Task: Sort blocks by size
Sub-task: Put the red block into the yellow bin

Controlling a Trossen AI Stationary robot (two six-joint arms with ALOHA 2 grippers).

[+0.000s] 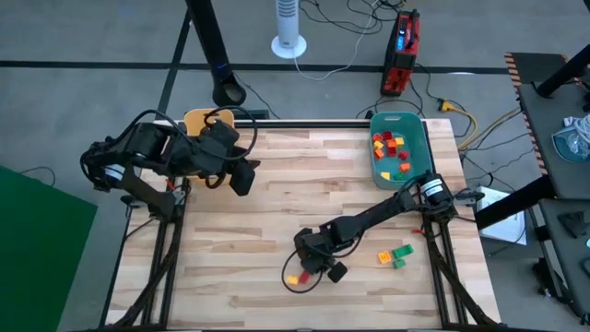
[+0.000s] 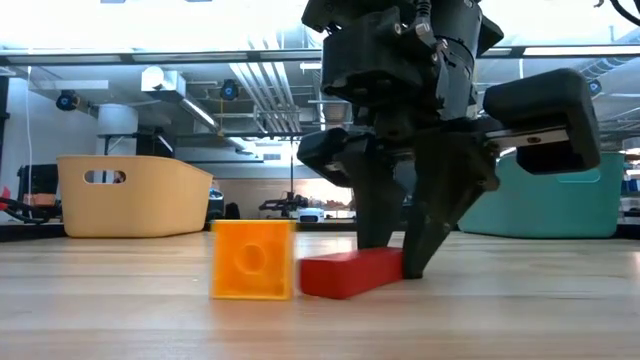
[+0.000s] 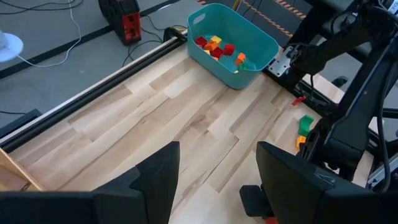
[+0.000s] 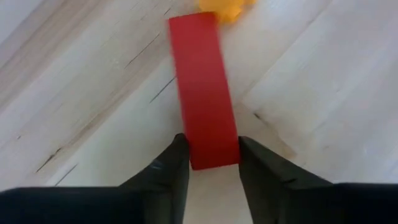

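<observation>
Item one, nearest the front edge of the pale wooden plank desk (image 1: 277, 203): a long red bar block (image 4: 204, 93) lying flat on the boards, one end between the jaws of my right gripper (image 4: 211, 163), which stand on either side of that end, touching it but not lifting it. Touching its far end: a yellow-orange square block (image 2: 252, 259) standing on edge. Item two, toward my right side: a small cluster of green and yellow blocks (image 1: 395, 255) on the boards. Item three, far right corner: a teal plastic bin (image 1: 415, 129) holding red, yellow and orange blocks (image 1: 390, 149). Item four, far left: my left gripper (image 3: 217, 180), raised over the desk, jaws apart, holding nothing, beside a tan plastic bin (image 2: 135, 195).
</observation>
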